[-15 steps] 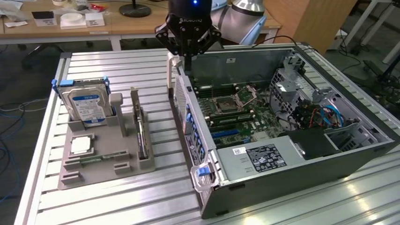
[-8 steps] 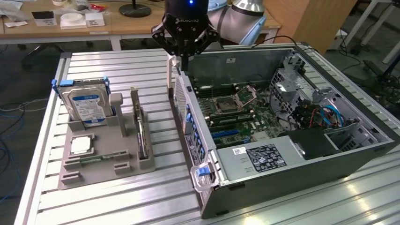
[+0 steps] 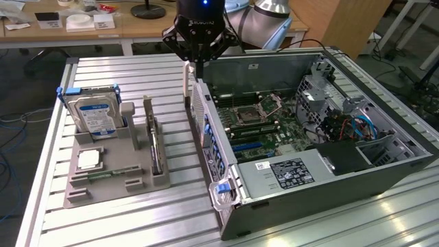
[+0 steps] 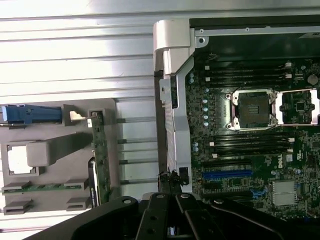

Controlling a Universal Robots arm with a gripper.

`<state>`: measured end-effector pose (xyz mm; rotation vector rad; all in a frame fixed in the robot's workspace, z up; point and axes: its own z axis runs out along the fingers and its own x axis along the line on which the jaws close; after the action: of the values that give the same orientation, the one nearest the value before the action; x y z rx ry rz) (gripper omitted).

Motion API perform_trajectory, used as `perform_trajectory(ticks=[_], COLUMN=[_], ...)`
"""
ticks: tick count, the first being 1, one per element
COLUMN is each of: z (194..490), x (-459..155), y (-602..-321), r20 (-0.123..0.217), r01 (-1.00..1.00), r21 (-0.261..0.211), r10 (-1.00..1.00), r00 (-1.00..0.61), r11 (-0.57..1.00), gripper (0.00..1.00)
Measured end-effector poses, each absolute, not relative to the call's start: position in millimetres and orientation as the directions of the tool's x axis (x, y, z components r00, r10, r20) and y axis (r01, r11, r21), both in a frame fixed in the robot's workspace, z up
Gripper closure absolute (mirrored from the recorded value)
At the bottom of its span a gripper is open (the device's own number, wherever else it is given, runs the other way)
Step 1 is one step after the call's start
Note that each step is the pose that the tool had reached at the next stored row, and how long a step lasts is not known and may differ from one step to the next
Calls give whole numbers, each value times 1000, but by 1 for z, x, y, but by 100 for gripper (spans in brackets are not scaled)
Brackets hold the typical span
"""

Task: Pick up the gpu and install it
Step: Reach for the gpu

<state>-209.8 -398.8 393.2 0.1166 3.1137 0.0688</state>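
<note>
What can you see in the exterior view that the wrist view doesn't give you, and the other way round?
The exterior view gives you the blue-white label face of the hard drive, the power supply, the blue cables and a desk behind.
The wrist view gives you a straight-down look at the motherboard, with a silver heatsink.
Both share the gpu standing in the gray holder, the open computer case, the processor socket, and the shut gripper near the case's rear wall.
</note>
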Motion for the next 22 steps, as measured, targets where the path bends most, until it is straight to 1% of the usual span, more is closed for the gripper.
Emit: perform_trajectory(ticks=[22], z=[393], x=[-231], y=[-399], r20=[-23], r01=[74], r21=[45], r10=[75], r00=[-997], r11=[996], gripper=[90])
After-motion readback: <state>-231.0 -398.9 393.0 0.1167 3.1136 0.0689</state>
